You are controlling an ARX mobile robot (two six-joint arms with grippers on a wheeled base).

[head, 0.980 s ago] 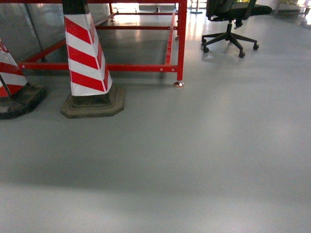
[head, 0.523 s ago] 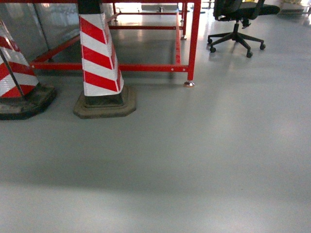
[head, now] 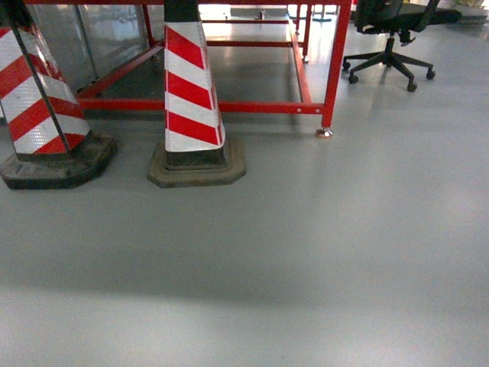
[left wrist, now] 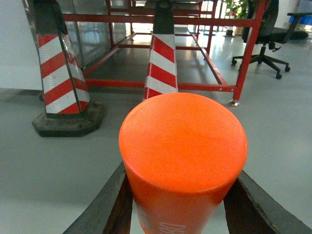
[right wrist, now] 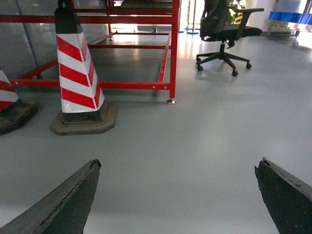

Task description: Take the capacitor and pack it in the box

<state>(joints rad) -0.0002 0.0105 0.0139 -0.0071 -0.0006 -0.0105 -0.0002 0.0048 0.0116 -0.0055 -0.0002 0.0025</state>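
An orange cylinder, the capacitor (left wrist: 183,146), fills the middle of the left wrist view, its flat end toward the camera and white lettering low on its side. My left gripper (left wrist: 181,173) is shut on it, with a dark finger (left wrist: 114,195) pressed against each side. My right gripper (right wrist: 178,163) is open above bare grey floor, with nothing between its fingers (right wrist: 73,195). Neither gripper shows in the head view. The box is out of view.
Two red-and-white striped cones (head: 192,92) (head: 34,99) on dark bases stand ahead on the left. Behind them is a red metal frame (head: 334,69). A black office chair (head: 393,38) stands at the back right. Blue bins (right wrist: 292,17) show far right. Grey floor lies in front.
In the head view the cones, the red frame and the chair have all slid to the right, and a second cone has come further into view at the left.
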